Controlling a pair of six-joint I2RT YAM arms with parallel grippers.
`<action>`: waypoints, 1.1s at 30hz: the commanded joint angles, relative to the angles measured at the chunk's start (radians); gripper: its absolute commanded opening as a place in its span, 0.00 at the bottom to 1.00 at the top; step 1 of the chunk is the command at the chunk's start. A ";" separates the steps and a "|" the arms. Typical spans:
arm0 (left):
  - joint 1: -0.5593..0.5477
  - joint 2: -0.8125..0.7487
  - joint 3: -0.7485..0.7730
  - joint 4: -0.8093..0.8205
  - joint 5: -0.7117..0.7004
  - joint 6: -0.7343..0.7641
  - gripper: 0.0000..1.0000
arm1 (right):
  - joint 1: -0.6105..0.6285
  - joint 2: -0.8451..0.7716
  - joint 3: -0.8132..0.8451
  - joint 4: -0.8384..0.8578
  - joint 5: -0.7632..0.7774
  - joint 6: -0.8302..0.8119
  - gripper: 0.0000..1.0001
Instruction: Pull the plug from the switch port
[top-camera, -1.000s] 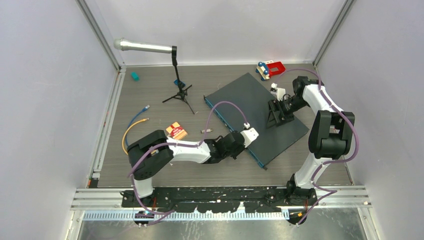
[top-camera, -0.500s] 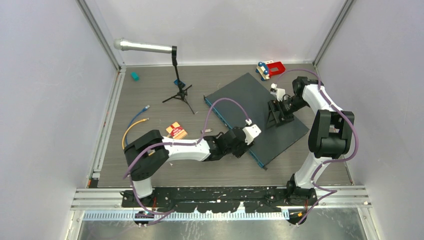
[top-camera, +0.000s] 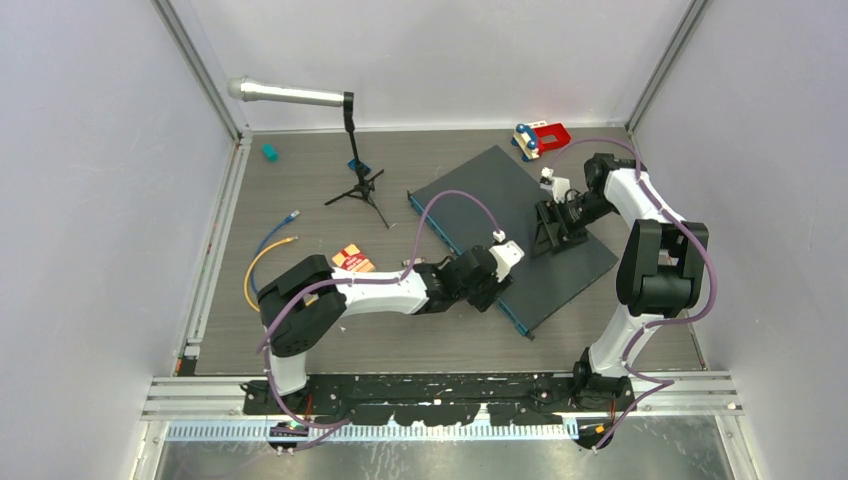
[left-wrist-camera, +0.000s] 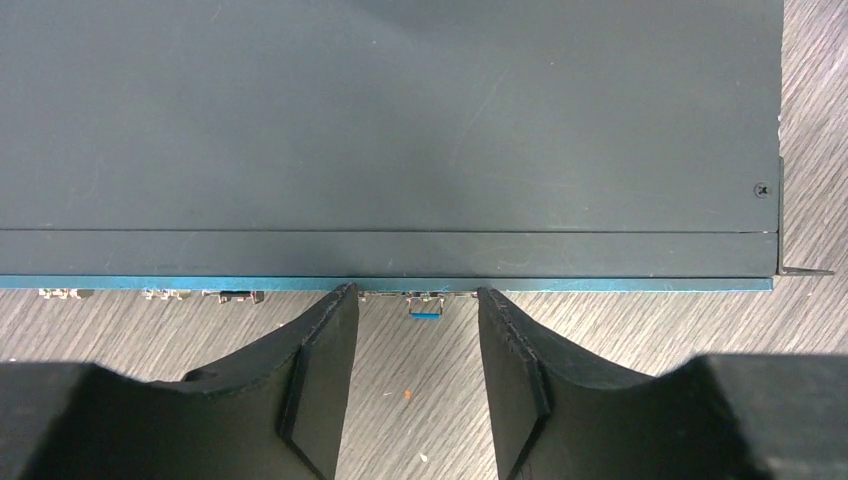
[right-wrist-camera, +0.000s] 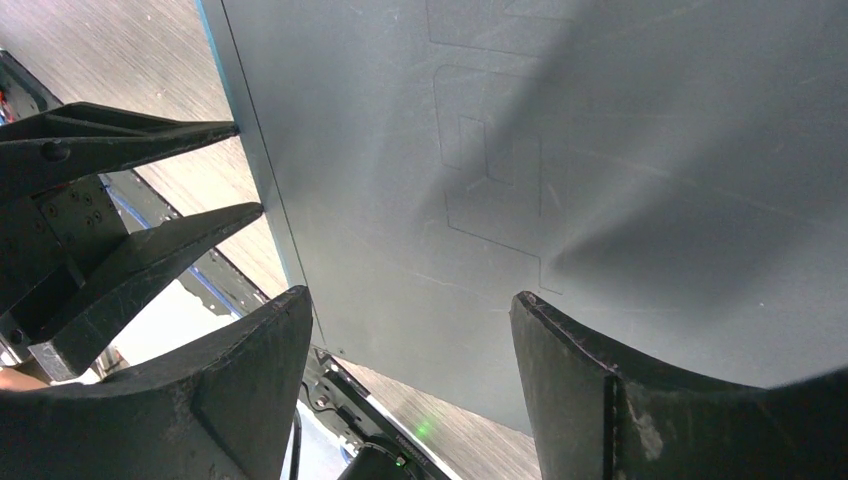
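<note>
The switch (top-camera: 520, 215) is a large flat dark grey box lying diagonally on the table, with a thin blue front edge (left-wrist-camera: 600, 284) lined with small ports. In the left wrist view a small blue plug (left-wrist-camera: 425, 309) sticks out of one port. My left gripper (left-wrist-camera: 415, 295) is open, its tips almost at the blue edge, with the plug between them and untouched. It shows in the top view (top-camera: 493, 285) at the switch's front edge. My right gripper (right-wrist-camera: 408, 300) is open and empty over the switch's top (right-wrist-camera: 560, 130); it shows in the top view (top-camera: 549, 235) too.
A microphone on a tripod stand (top-camera: 353, 150) stands at the back left. A teal block (top-camera: 269, 152), blue and yellow cables (top-camera: 268, 250) and a small orange box (top-camera: 352, 261) lie to the left. A red and white toy (top-camera: 541, 137) sits behind the switch.
My left gripper has moved a little farther along and closer to the switch's front edge. The right arm has barely moved.
</note>
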 joint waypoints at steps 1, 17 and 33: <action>0.011 0.022 0.028 -0.026 0.022 -0.028 0.50 | 0.006 0.012 0.040 -0.017 -0.010 -0.019 0.77; 0.011 -0.032 -0.032 0.032 0.053 -0.028 0.35 | 0.008 0.023 0.047 -0.024 -0.005 -0.020 0.78; -0.002 -0.065 -0.062 0.042 0.056 -0.015 0.35 | 0.014 0.035 0.051 -0.033 0.000 -0.025 0.78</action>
